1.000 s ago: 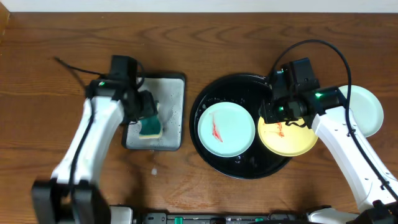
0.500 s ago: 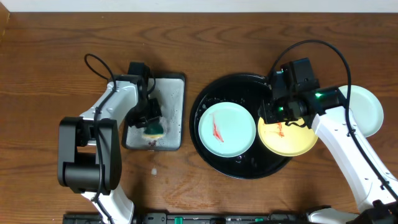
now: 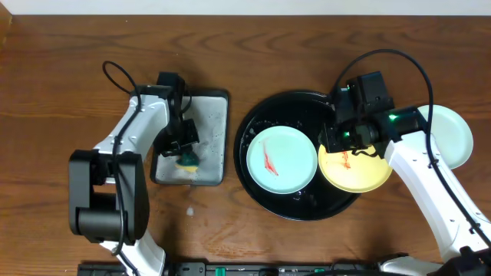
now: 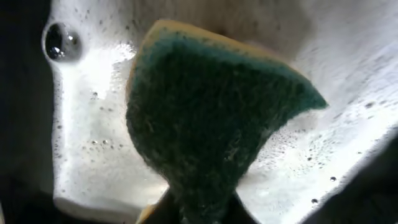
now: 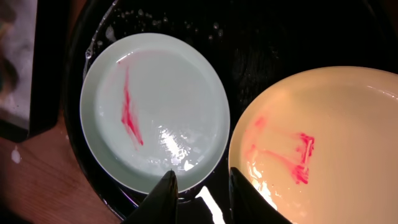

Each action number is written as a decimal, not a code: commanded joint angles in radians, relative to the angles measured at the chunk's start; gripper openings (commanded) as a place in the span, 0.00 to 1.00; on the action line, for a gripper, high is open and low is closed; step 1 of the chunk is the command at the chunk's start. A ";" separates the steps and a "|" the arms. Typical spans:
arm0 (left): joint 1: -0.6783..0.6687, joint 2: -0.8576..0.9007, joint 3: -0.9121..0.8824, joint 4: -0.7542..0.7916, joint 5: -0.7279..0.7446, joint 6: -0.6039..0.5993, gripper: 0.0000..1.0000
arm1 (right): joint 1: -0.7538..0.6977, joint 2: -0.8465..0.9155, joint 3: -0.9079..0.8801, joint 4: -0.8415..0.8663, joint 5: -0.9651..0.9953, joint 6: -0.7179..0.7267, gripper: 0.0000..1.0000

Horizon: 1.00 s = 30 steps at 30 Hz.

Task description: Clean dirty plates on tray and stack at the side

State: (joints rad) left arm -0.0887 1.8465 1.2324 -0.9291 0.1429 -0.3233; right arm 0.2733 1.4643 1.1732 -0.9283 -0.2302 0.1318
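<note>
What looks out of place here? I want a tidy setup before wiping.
The yellow plate overhangs the black tray's right rim rather than lying inside it. A small pale fleck lies on the table near the metal tray.

A dark green sponge (image 4: 205, 124) with a yellow backing hangs tilted over a rectangular silvery metal tray (image 3: 209, 138) covered in white suds, on the brown wooden desk (image 3: 61, 61).
</note>
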 commanded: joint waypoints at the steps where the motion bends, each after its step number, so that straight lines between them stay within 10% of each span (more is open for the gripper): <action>1: 0.004 -0.019 0.006 0.020 -0.020 0.016 0.24 | 0.003 -0.002 0.006 -0.005 -0.007 -0.013 0.26; 11: 0.004 -0.016 -0.160 0.225 -0.019 0.016 0.31 | 0.003 0.001 -0.051 -0.014 -0.007 0.014 0.33; 17: 0.004 -0.017 -0.179 0.246 -0.020 0.016 0.08 | 0.003 0.001 -0.126 0.018 -0.007 0.029 0.32; 30: 0.004 -0.135 0.082 -0.057 0.051 0.054 0.07 | 0.093 0.002 -0.307 0.107 -0.040 0.140 0.24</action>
State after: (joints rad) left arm -0.0875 1.7966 1.2488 -0.9623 0.1516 -0.3065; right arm 0.3279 1.4651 0.9009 -0.8227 -0.2554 0.1825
